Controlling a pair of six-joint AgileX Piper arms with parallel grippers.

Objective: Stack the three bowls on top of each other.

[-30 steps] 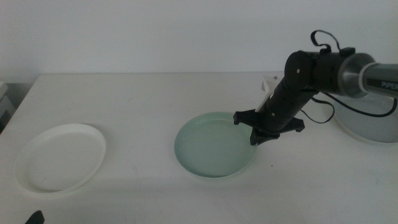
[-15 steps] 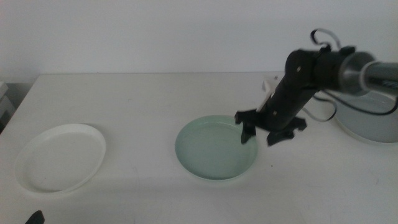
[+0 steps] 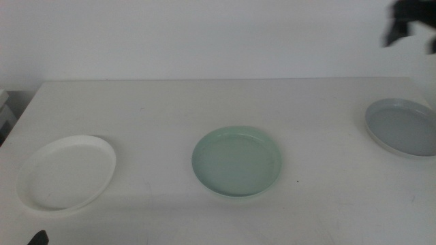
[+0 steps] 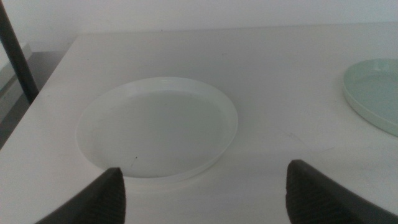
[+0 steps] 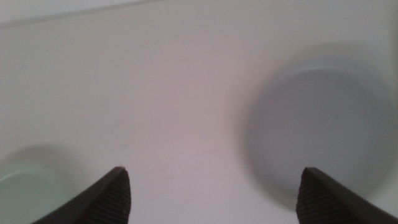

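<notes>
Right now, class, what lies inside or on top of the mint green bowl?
Nothing: the mint green bowl sits empty on the table, with no bowl stacked on it. What is beneath it is just the table.

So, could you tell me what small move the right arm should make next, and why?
Probably lower the open right hand toward the grey bowl. All three bowls sit apart, and that hand hangs high above the table with the grey bowl nearest; the left hand waits by the white bowl.

There are 3 bowls on 1 counter (image 3: 163, 116): 1 white bowl (image 3: 66, 173), 1 pale mint green bowl (image 3: 236, 162) and 1 grey bowl (image 3: 402, 127). There are 2 tools: 1 left tool (image 4: 202, 193) and 1 right tool (image 5: 214, 193).
</notes>
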